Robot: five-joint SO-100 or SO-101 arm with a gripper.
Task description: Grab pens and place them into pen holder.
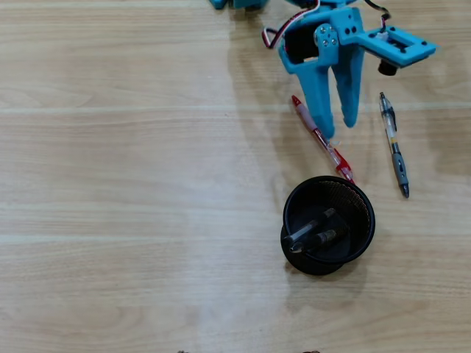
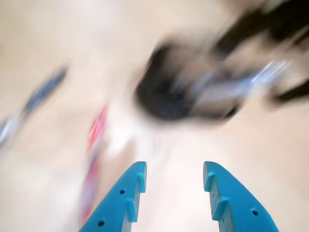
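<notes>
While the left half of the overhead view is only bare wooden table (image 1: 110, 184), your work sits right of centre. Lowest there is the pen holder (image 1: 294, 198), with two dark pens (image 1: 318, 229) already lying inside. Just above it the red pen (image 1: 321, 138) runs diagonally, its lower tip close to the holder's rim. Over that pen's middle hangs the gripper (image 1: 340, 129), jaws apart with nothing between them; the wrist view agrees, both blue fingers (image 2: 123, 200) spread over bare table. Further right, the grey pen (image 1: 394, 145) lies nearly upright in the frame. The wrist view is heavily smeared, so aim by it poorly and you risk closing beside the red pen, rolling it against the holder.
</notes>
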